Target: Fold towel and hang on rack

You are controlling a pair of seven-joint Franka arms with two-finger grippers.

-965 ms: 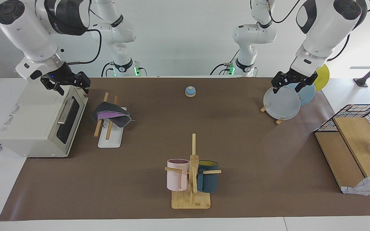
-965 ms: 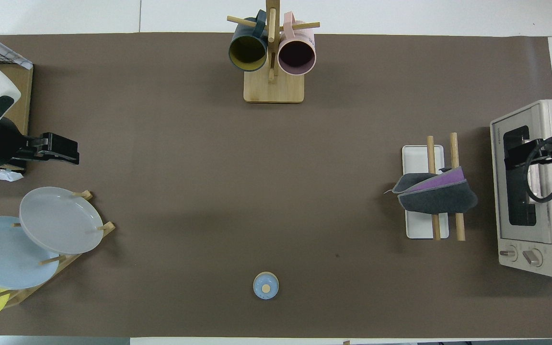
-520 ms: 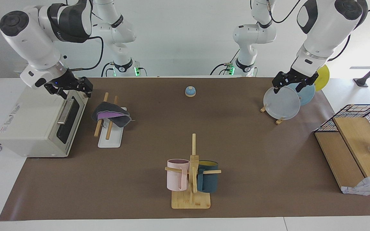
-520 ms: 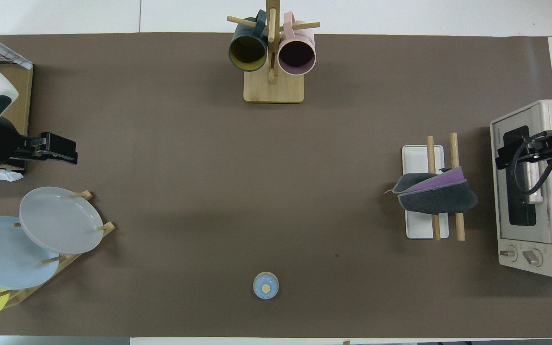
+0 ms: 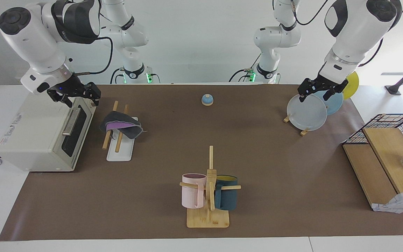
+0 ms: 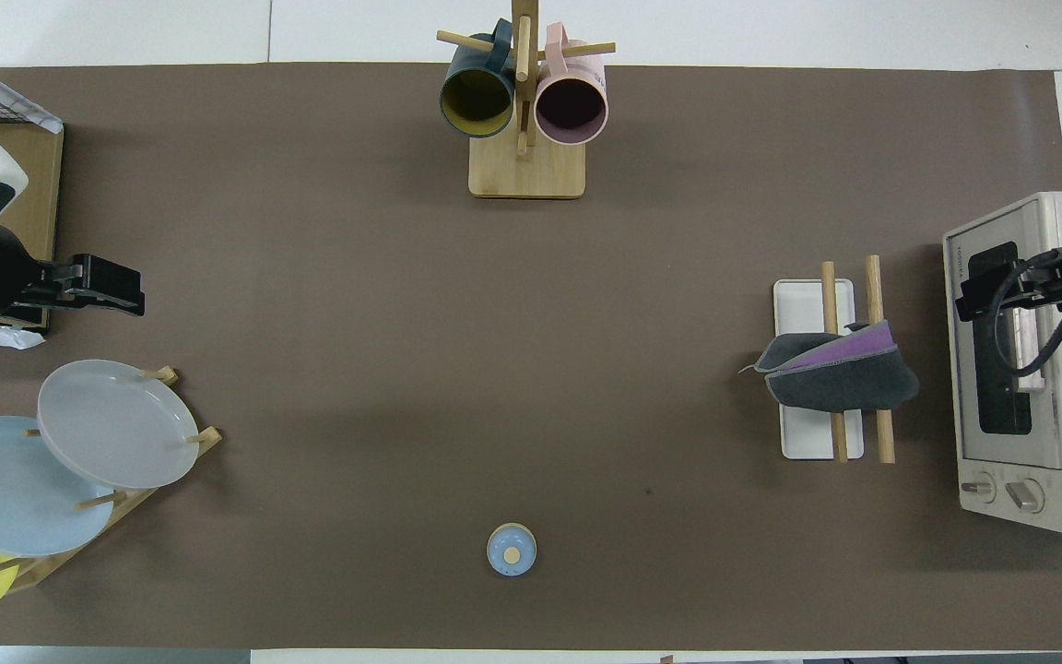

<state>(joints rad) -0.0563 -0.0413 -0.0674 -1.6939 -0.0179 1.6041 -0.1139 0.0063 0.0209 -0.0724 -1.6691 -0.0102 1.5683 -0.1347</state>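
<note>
Both jaws apart and empty; folded towel (image 5: 121, 125) draped over rack (image 5: 119, 150).

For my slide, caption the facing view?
Folded towel draped over rack; both grippers raised clear.

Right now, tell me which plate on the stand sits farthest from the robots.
The grey plate; the blue plate and yellow plate stand nearer the robots.

Toaster oven (image 5: 44, 134) sat at right arm's end of table. Plate stand (image 6: 61, 461) with grey, blue, yellow plates at left arm's end. Mug tree (image 5: 208, 190) held pink and dark blue mugs. Small blue bell (image 5: 207, 99) nearest robots.
</note>
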